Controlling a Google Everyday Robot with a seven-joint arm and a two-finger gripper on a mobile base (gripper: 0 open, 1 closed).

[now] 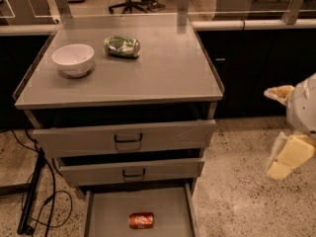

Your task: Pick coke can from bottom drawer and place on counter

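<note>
The coke can [141,220], red-orange with silver ends, lies on its side on the floor of the open bottom drawer [170,206], near the drawer's middle. The counter [163,68] is the flat grey cabinet top above the three drawers. My gripper [282,166], pale yellow on a white arm, hangs at the right edge of the view. It is to the right of the cabinet a little above the height of the counter top, well apart from the can, with nothing seen in it.
A white bowl [73,59] and a green can [122,47] lying on its side sit on the counter's back left. The two upper drawers [126,138] stand slightly pulled out. Black cables [34,201] trail on the speckled floor at left. A pale ledge with glass panels [247,23] runs behind.
</note>
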